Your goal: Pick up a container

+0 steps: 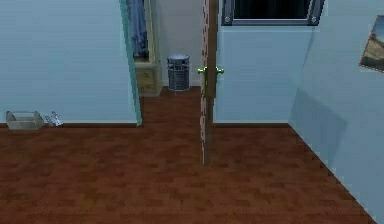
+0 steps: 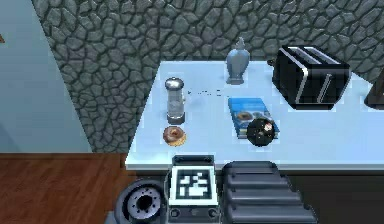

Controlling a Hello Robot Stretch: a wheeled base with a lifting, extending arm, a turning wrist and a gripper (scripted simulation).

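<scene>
Standing upright on the near left part of the pale counter [image 2: 320,135], the container [image 2: 175,98] is a slim cylinder with a pale rounded cap over a darker body; finer detail is too small to make out. A brown ring-shaped item [image 2: 175,133] lies just beside its base on the near side. The pincer [image 2: 140,206] appears as a dark rounded body at the arm side view's bottom edge, left of a white marker square [image 2: 193,187] and nearer than the counter's front edge. The container lies farther out and slightly right of it, apart from it. The bottom edge cuts the pincer off and its fingers cannot be made out, so whether it holds anything cannot be told. Farther right on the counter stand a blue box [image 2: 246,108], a dark round item [image 2: 262,131], a grey vase-like figure [image 2: 238,62] and a black toaster [image 2: 310,75]. The forward view shows a wooden door [image 1: 207,90] edge-on, a grey bin [image 1: 178,72] beyond the doorway and a shallow tray [image 1: 23,120] on the floor at left.
</scene>
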